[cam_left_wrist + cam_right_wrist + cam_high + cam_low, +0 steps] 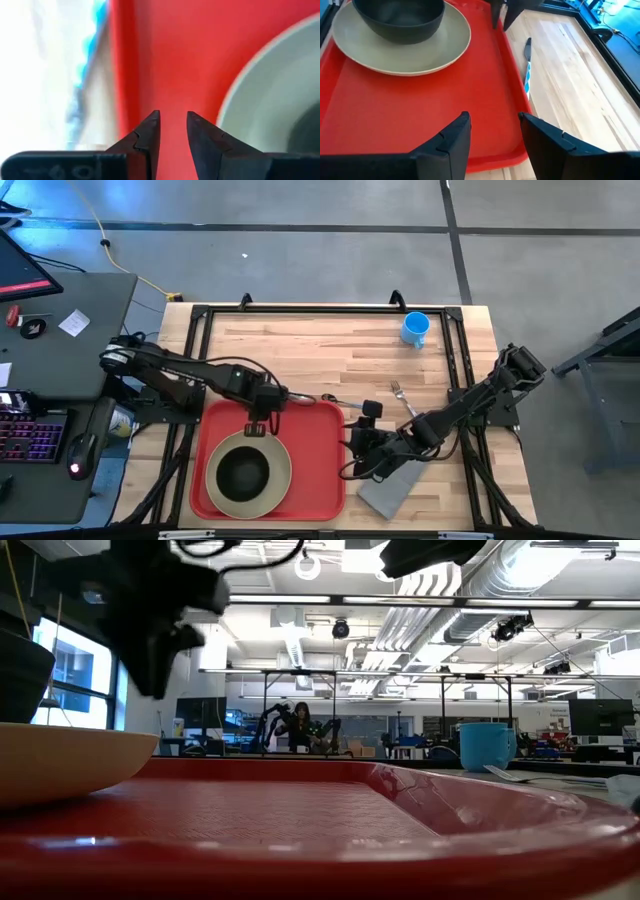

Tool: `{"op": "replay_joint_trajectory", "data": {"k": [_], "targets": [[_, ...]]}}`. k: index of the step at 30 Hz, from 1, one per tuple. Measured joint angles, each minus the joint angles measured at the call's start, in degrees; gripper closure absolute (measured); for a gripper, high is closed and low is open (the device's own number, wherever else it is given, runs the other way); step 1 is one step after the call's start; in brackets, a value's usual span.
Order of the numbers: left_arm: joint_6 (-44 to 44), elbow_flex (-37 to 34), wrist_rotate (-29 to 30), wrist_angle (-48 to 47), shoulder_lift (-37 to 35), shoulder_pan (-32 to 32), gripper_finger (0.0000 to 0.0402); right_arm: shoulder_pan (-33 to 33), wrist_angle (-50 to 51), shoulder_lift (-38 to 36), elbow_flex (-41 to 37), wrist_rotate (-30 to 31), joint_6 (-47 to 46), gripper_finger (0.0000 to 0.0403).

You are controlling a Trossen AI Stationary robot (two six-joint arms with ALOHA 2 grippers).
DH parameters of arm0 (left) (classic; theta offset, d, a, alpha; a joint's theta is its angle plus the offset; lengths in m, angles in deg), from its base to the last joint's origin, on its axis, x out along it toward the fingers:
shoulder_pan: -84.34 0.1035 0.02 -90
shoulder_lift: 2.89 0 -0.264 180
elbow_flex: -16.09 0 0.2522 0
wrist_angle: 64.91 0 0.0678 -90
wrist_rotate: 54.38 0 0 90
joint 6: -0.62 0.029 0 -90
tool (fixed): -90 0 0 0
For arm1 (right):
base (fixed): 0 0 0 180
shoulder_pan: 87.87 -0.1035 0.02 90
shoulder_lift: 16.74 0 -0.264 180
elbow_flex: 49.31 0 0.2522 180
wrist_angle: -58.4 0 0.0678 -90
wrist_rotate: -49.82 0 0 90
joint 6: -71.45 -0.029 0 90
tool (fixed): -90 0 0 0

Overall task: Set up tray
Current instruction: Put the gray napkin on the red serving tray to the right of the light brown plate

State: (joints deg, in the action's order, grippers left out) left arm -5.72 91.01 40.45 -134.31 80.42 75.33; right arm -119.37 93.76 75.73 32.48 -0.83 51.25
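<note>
Open workshop hall around a pale wooden desk

The desk (330, 350) has a light butcher-block top and stands on a grey concrete floor (300, 250) crossed by dark seams. A dark side table (60, 330) beside it carries a lit keyboard (30, 438) and a mouse (78, 452). Beyond, white ducts (450, 600) and strip lights (400, 602) run under the ceiling, a window (75, 680) glows with daylight, and a person (300, 725) sits far back.

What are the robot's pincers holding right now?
Nothing. The left pincer is open above the red tray, near the plate. The right pincer is open too, over the tray's edge.
</note>
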Motion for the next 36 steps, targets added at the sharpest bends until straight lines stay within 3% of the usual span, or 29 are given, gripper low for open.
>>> {"op": "replay_joint_trajectory", "data": {"k": [6, 12, 16, 22, 27, 33, 36], "targets": [[2.51, 0.00, 0.42, 5.05, -3.52, 0.00, 0.0295, -0.07, 9.22, -1.37, 0.00, 6.15, -11.36, 0.0238], [5.07, -5.17, -0.05, 19.66, -12.09, 0.00, 0.0319, -0.22, 17.89, -1.71, -0.91, 5.06, -24.54, 0.0238], [6.52, -10.96, -2.03, 31.89, -19.35, 0.00, 0.0337, -0.20, 16.09, -1.68, -4.68, 0.36, -26.62, 0.0238], [5.91, -18.51, -1.65, 42.11, -26.99, 0.00, 0.0359, -0.56, 10.04, -1.68, -10.05, -13.06, -34.59, 0.0238], [4.14, -22.19, -1.76, 48.35, -28.22, -0.05, 0.0365, -3.39, 6.84, -1.66, -13.06, -21.10, -44.52, 0.0238], [5.92, -28.38, -3.62, 67.54, -27.19, -0.80, 0.0353, -6.73, 12.55, -1.66, -13.14, -27.05, -52.79, 0.0238], [5.93, -29.43, -4.88, 72.86, -26.73, -0.75, 0.0349, -7.15, 16.21, -1.66, -13.17, -31.42, -55.66, 0.0238]]}}
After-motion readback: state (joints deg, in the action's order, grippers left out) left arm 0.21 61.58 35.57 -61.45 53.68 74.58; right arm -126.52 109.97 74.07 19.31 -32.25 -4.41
